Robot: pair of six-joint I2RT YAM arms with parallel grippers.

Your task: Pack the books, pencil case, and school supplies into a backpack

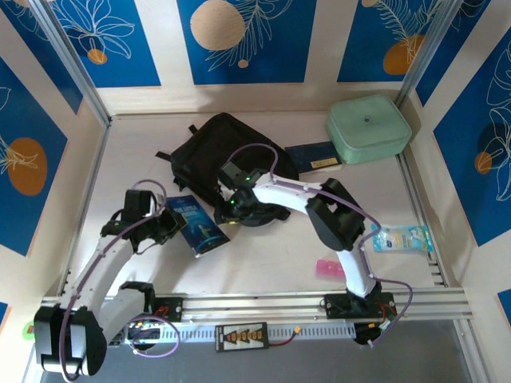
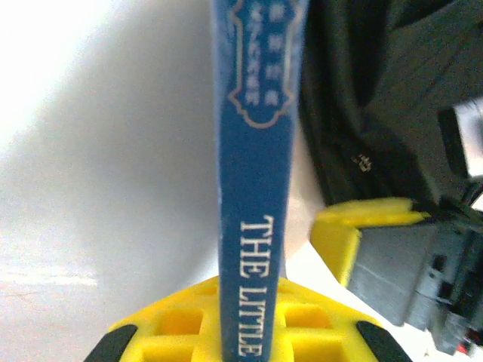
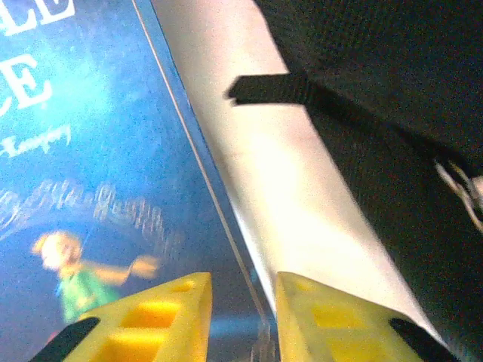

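Left wrist: left pincer (image 2: pixel 249 317) clamps blue book (image 2: pixel 253 151); right pincer (image 3: pixel 243 309) parted over its edge.

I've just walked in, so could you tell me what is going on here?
The left gripper is clamped on the blue book, just beside the black backpack. The right gripper is open at the book's edge. The book is not yet in the backpack, and a pink block lies on the table.
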